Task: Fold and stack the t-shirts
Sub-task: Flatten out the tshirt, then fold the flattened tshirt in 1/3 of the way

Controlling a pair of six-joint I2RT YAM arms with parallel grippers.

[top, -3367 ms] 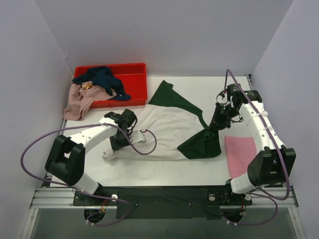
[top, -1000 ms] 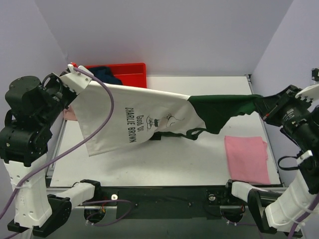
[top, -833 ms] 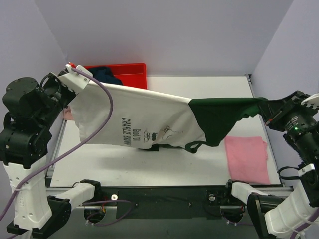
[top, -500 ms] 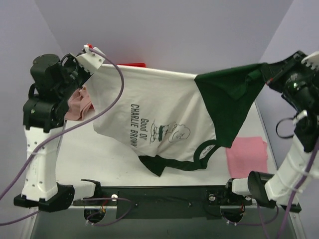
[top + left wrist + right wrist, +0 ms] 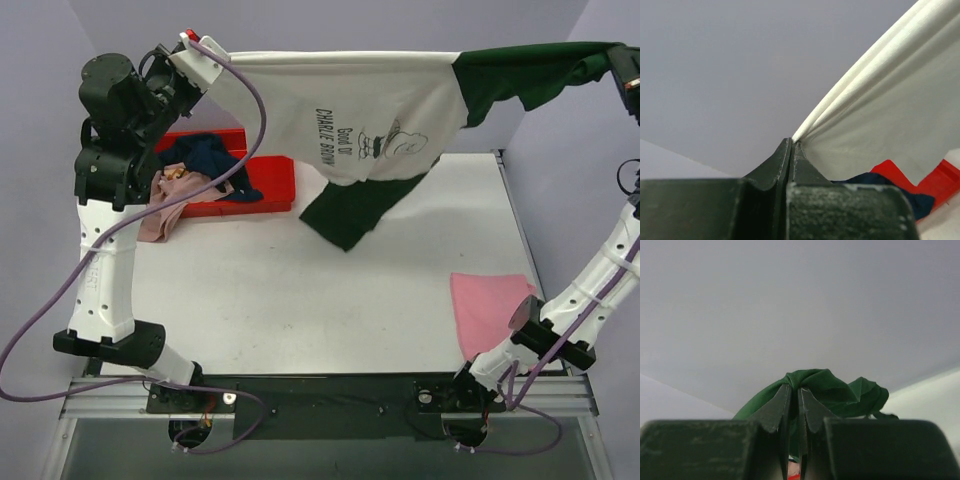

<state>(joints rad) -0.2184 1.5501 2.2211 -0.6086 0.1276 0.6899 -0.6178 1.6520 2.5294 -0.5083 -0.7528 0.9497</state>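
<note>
The white t-shirt (image 5: pixel 340 105) with dark green sleeves and black cartoon print hangs stretched high above the table between both grippers. My left gripper (image 5: pixel 205 58) is shut on its white hem corner, which shows in the left wrist view (image 5: pixel 880 120). My right gripper (image 5: pixel 622 62) is shut on the bunched green sleeve (image 5: pixel 830 390) at the far right. A green sleeve (image 5: pixel 350 210) dangles down over the table. A folded pink t-shirt (image 5: pixel 485 310) lies flat at the right. Navy (image 5: pixel 205 160) and dusty pink (image 5: pixel 165 205) t-shirts sit in and over the red crate (image 5: pixel 265 175).
The red crate stands at the back left of the white table (image 5: pixel 300 300), with cloth spilling over its left rim. Purple walls close in the left, back and right. A purple cable (image 5: pixel 250 120) loops from the left arm.
Both arms have risen and spread apart, lifting the white and green t-shirt off the table until it hangs stretched and clear of the surface. The crate is uncovered again.
</note>
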